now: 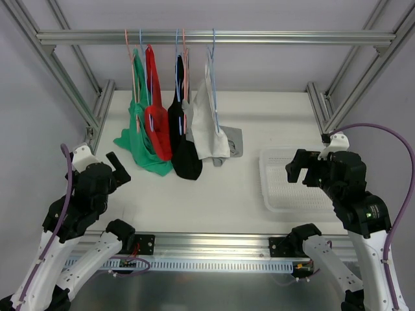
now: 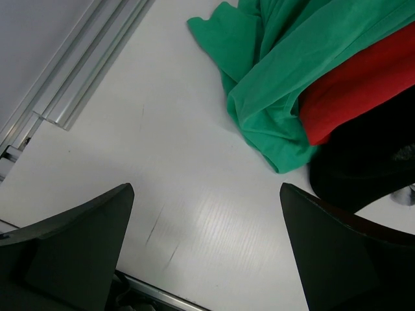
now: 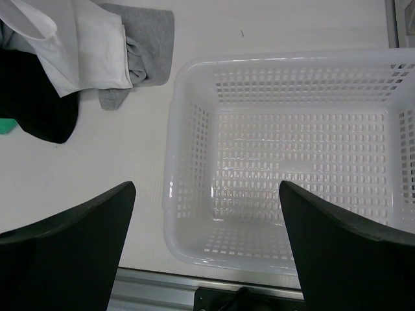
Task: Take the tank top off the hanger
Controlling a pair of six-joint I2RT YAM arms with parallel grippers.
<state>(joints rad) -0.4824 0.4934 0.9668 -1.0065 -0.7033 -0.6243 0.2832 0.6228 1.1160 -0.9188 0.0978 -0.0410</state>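
Checking my feeds: left gripper (image 1: 118, 170) and right gripper (image 1: 295, 172) are both spread wide, nothing in either. The green top (image 1: 138, 139), red top (image 1: 155, 110), black top (image 1: 183, 146) and white top (image 1: 206, 123) hang on hangers (image 1: 213, 55) from the rail (image 1: 272, 37), hems pooled on the table (image 1: 214, 194).

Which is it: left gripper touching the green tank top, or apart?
Apart. Left wrist view shows bare table between left gripper and green tank top.
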